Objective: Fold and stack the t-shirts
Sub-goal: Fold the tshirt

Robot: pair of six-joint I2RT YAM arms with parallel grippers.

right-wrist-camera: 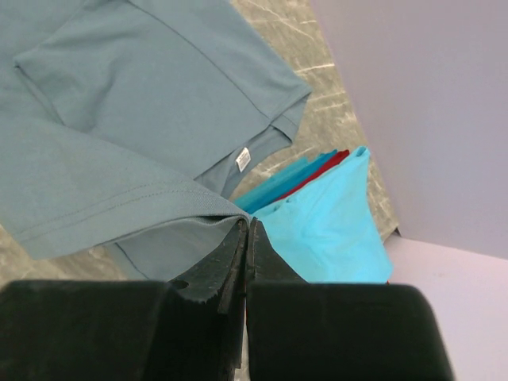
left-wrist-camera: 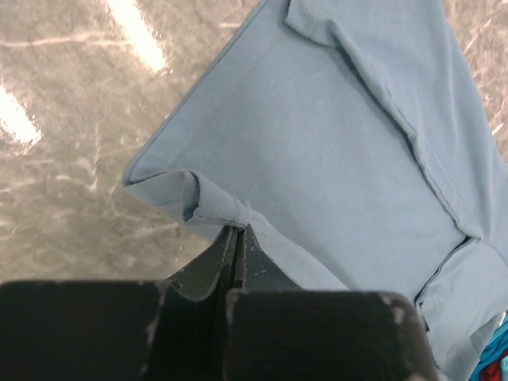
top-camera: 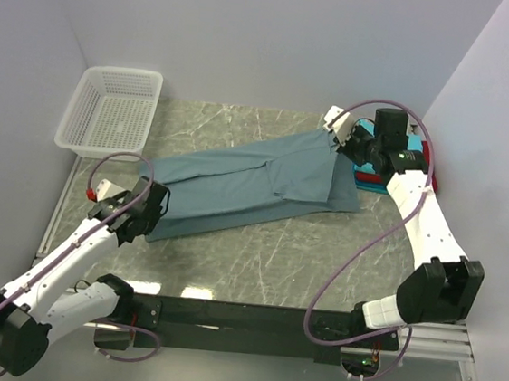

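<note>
The large dusty grey-blue short-sleeved cotton t-shirt [top-camera: 255,183] is lying partly on the grey marble-patterned table [top-camera: 257,254], with its two held ends lifted off it. It is already narrowed into a long band. Its long axis is running diagonally from the near-left part of the table towards the far-right corner.

The left gripper [left-wrist-camera: 238,234] is sitting at the near-left end with its jaws fully closed, pinching a small bunch of the hem corner. The right gripper [right-wrist-camera: 248,226] is sitting at the far-right end, jaws likewise closed. It is gripping a stitched cloth edge on the collar side, with the white neck label [right-wrist-camera: 244,159] showing just beyond it. Each arm is therefore holding the end nearest to it, and the cloth between them is lying slack rather than taut.

The bright turquoise folded shirt [right-wrist-camera: 337,218] is lying just beside the right gripper in the far-right corner. Slivers of a red folded shirt [right-wrist-camera: 321,171] and a teal folded shirt [right-wrist-camera: 278,186] are showing at its edge. The white plastic mesh basket [top-camera: 126,72] is standing well apart at the far-left corner.

The next fold looks likely to run along that diagonal, carrying one held end over towards the other. The right end is already nearer the stack.
</note>
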